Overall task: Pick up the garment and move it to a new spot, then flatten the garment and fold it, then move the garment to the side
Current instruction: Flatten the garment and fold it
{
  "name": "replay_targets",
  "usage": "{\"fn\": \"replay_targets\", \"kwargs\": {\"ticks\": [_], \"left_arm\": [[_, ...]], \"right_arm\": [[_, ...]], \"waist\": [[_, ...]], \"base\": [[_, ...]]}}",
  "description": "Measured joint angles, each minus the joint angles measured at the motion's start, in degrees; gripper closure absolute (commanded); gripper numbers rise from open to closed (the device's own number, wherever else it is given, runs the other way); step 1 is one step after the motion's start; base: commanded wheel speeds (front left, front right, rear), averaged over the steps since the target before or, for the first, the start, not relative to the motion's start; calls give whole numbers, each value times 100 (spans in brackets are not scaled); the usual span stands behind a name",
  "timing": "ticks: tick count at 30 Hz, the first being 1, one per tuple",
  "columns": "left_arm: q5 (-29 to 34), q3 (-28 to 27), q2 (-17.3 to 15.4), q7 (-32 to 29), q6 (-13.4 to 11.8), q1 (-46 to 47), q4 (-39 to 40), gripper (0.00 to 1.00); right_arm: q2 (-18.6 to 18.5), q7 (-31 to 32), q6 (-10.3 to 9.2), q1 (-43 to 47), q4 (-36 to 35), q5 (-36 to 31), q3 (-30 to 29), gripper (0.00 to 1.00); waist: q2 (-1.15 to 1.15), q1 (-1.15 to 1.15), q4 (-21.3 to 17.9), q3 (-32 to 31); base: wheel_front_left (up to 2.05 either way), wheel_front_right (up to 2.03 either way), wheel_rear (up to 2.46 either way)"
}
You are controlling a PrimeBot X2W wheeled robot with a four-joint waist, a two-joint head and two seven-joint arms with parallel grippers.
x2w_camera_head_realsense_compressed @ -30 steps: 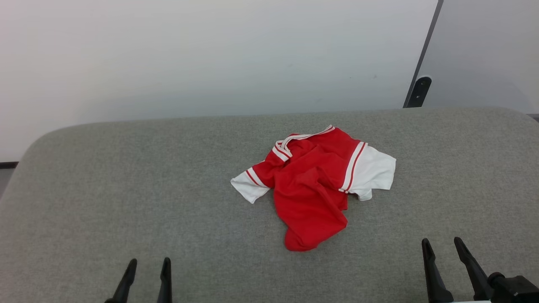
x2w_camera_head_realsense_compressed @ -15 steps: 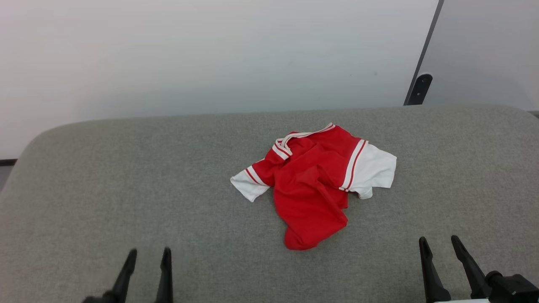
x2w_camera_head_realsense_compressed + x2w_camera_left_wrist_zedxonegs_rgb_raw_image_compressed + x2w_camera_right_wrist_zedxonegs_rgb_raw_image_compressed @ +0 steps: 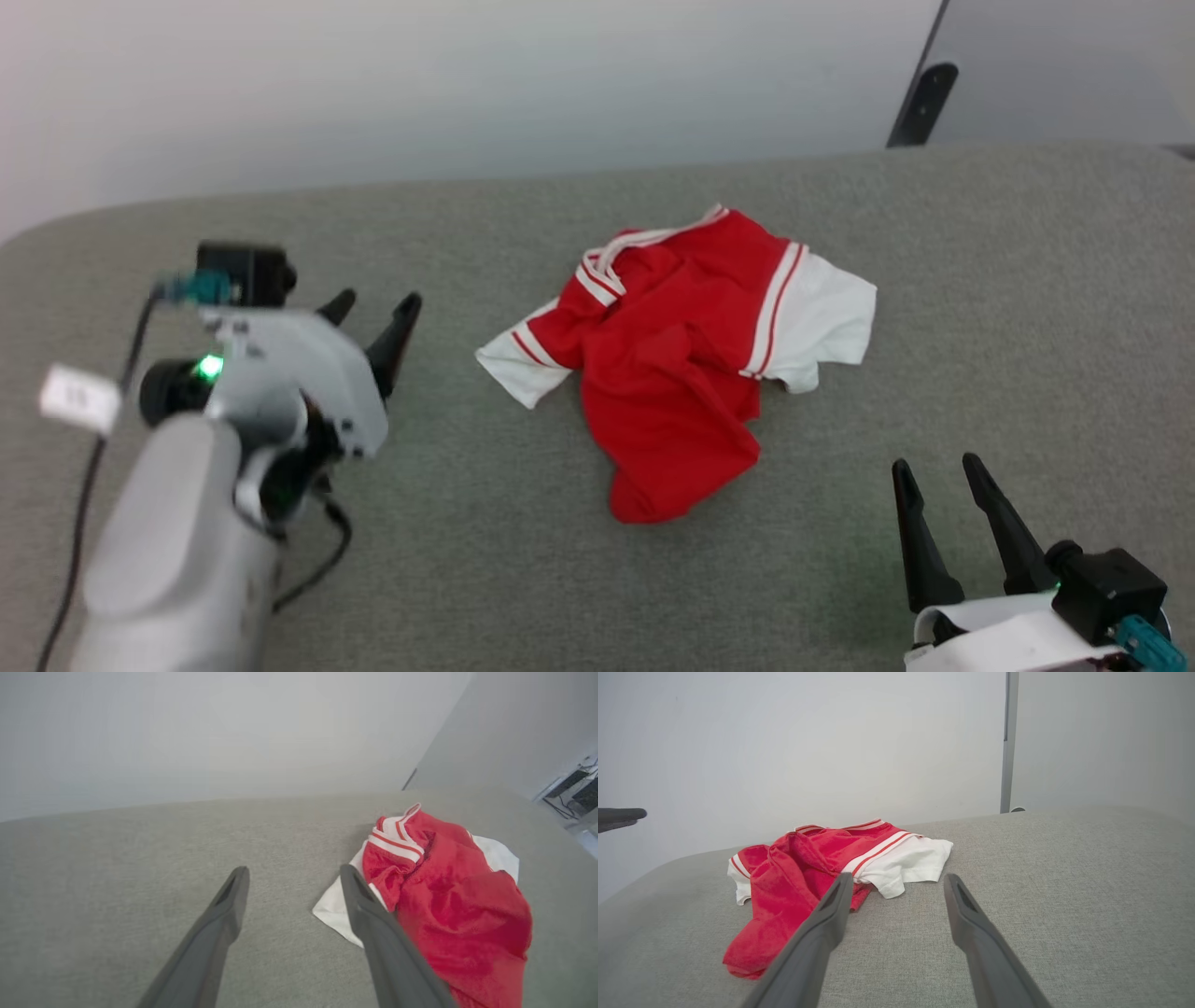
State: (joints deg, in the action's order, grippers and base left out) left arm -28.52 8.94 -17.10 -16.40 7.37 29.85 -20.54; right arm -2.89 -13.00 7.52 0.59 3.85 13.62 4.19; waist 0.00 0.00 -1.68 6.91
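Grey fabric bench pushed up to a plain white wall, pretty bare setup. So the left jaws are spread wide and empty, the two dark fingers hanging over bare bench at roughly 9 o'clock in the head view and aimed toward 1 o'clock. Off their tips at about 3 o'clock is the closest white sleeve of the garment, near but with a strip of grey between, no contact. From the left wrist view one finger crosses in front of that sleeve, with the garment bunched at 3 o'clock. Behind those jaws there's a pale forearm, a little green light on the wrist, a white tag and a black cable. The right jaws are just as wide and also empty, fingers down at 5 o'clock pointing to 12, well apart from the garment. In their own wrist view the garment sits at 10 o'clock beyond the fingertips. It's a crumpled heap a bit toward 1 o'clock of the bench middle: striped collar at 12, one white sleeve at 9, the other at 3, red body scrunched down to a lump at 6. Way back at 1 o'clock a dark post stands by the wall.
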Motion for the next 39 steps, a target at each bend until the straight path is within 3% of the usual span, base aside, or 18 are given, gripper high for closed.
{"fn": "replay_targets", "kwargs": {"ticks": [5,12,22,32,33,35,36,39], "left_arm": [[-706,65,-34,-1621,1,912,-1054,0],[-775,243,-104,-2776,-229,1413,-2148,0],[-961,290,138,-2896,-200,1763,-2694,0],[-1020,434,166,-2897,-99,2023,-3081,0],[-1009,491,168,-2902,-79,2047,-3099,41],[-999,541,174,-2886,-71,2075,-3134,92],[-1015,544,168,-2869,-68,2087,-3167,100],[-1139,535,202,-2806,-29,2109,-3238,100]], "right_arm": [[-5,-102,0,-183,200,60,80,0],[-4,-172,0,-352,367,138,163,0],[-4,-194,0,-494,356,147,189,0],[-3,-196,0,-576,268,204,229,0],[-2,-196,0,-591,267,204,226,0],[-4,-196,0,-595,261,220,207,0],[-4,-196,0,-595,260,237,196,0],[-3,-196,0,-595,253,240,151,0]], "waist": [[0,0,-181,196],[0,0,-485,389],[0,0,-761,609],[0,0,-881,775],[0,0,-890,789],[0,0,-897,809],[0,0,-895,811],[0,0,-870,800]], "base": [[0,0,0],[0,0,0],[0,0,0],[0,0,0],[0,0,0],[0,0,0],[0,0,0],[0,0,0]]}}
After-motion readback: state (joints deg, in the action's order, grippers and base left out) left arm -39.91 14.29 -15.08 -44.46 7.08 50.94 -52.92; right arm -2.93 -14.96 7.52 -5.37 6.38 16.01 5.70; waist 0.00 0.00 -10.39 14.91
